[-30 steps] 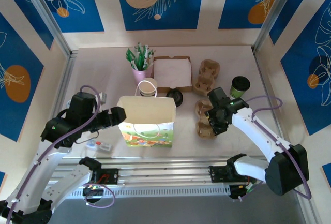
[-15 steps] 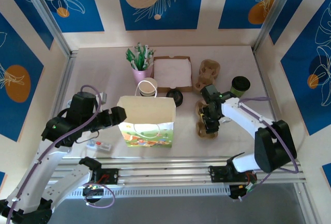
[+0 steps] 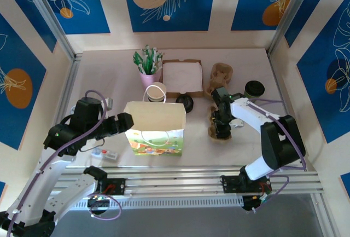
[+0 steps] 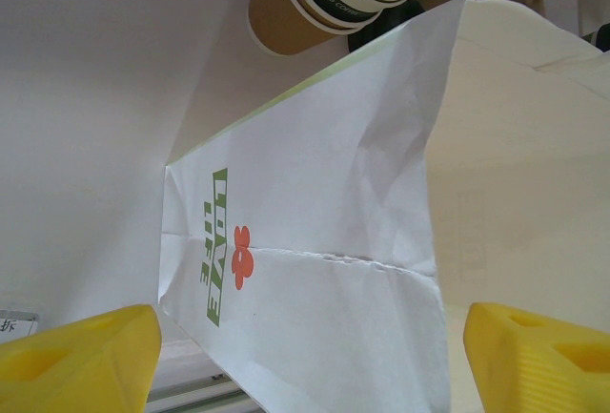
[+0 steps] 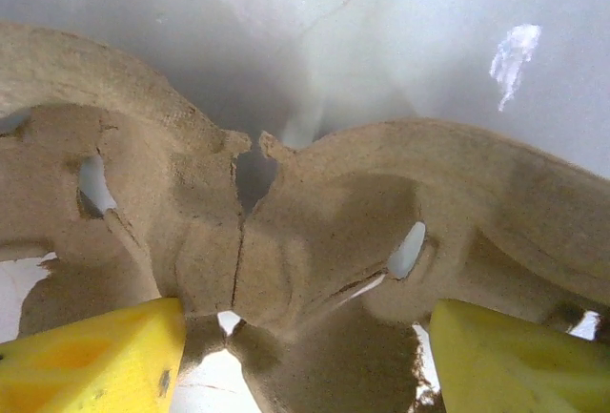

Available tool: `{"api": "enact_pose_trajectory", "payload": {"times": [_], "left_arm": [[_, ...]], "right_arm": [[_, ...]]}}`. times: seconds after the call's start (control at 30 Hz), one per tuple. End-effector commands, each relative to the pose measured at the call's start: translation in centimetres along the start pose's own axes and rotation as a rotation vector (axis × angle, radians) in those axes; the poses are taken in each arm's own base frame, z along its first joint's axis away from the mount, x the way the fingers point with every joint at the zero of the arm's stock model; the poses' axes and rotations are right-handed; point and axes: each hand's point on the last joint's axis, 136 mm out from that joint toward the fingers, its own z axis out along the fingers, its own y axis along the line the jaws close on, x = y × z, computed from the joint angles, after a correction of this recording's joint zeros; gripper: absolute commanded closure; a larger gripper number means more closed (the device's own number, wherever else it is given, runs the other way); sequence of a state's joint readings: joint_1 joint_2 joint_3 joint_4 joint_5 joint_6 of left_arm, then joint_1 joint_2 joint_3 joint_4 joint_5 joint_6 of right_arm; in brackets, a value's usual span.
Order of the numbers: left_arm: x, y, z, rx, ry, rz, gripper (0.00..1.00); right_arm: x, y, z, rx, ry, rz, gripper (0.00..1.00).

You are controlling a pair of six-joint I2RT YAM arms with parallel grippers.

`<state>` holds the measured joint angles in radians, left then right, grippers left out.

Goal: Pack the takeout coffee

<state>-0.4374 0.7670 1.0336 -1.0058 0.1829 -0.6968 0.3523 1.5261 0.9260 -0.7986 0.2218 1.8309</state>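
The left jaws are wide open and hold nothing. Their yellow fingers (image 4: 81,361) are spread apart, and a corner of the paper bag (image 4: 315,241) stands right in front of them. The right jaws are open too, with nothing gripped. Their yellow fingers (image 5: 91,361) hang close over a brown cup tray (image 5: 305,241). This tray lies on the bench (image 3: 109,78) to the right of the bag. The coffee (image 3: 254,90) is a little dark green cup with a black lid. It stands upright further right of the bag and further back, apart from the right jaws. A stack of paper cups (image 3: 156,92) stands just behind the bag. A black lid (image 3: 186,103) lies by the bag's back right corner.
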Motion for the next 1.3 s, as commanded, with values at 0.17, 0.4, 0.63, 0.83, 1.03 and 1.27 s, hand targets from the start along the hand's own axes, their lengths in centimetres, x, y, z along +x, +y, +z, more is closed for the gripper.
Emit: {"api": "enact_pose_trajectory", "payload": {"times": [0.17, 0.4, 0.63, 0.83, 1.03, 1.27], "left_arm": [[-0.1, -0.9, -1.1, 0.030, -0.008, 0.037, 0.17], [-0.1, -0.9, -1.0, 0.030, -0.006, 0.033, 0.17], [-0.1, -1.0, -0.9, 0.031, 0.000, 0.039, 0.17], [0.0, -0.9, -1.0, 0.024, 0.004, 0.048, 0.16], [0.2, -0.7, -1.0, 0.018, 0.010, 0.052, 0.16], [0.3, -0.6, -0.9, 0.015, 0.013, 0.053, 0.15]], "right_arm": [[0.6, 1.4, -1.7, -0.062, 0.023, -0.046, 0.31], [0.4, 1.2, -2.8, -0.140, 0.003, -0.026, 0.29], [0.9, 2.0, -1.0, -0.095, 0.111, 0.036, 0.24], [0.6, 2.6, -1.3, -0.114, 0.096, 0.069, 0.19], [-0.1, 2.3, -1.0, -0.085, 0.077, 0.104, 0.18], [-0.1, 2.6, 0.1, -0.057, 0.104, 0.117, 0.18]]}}
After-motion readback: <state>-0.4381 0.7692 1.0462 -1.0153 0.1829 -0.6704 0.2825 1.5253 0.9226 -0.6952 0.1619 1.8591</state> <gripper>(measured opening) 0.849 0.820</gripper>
